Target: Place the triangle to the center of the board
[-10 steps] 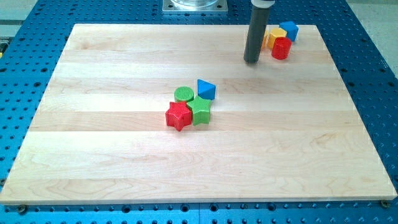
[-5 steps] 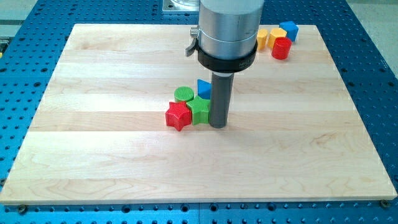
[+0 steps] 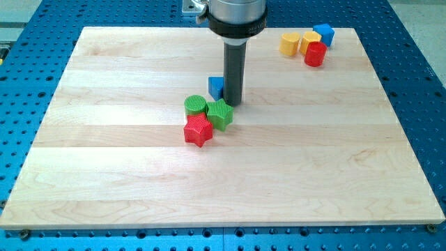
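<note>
The blue triangle (image 3: 216, 87) lies just above the board's middle, partly hidden behind my rod. My tip (image 3: 233, 104) rests on the board against the triangle's right side. Just below and left of it sit a green cylinder (image 3: 196, 106), a green star-like block (image 3: 220, 113) and a red star (image 3: 198, 130), bunched together. The tip stands just above and right of the green star-like block.
At the view's top right are a yellow block (image 3: 290, 44), a second yellow block (image 3: 309, 40), a blue block (image 3: 323, 33) and a red cylinder (image 3: 315, 54). The wooden board (image 3: 104, 195) lies on a blue perforated table.
My rod swung from the top right down to the right of the cluster, then up. The triangle moved up and left; the green and red blocks shifted slightly left.
</note>
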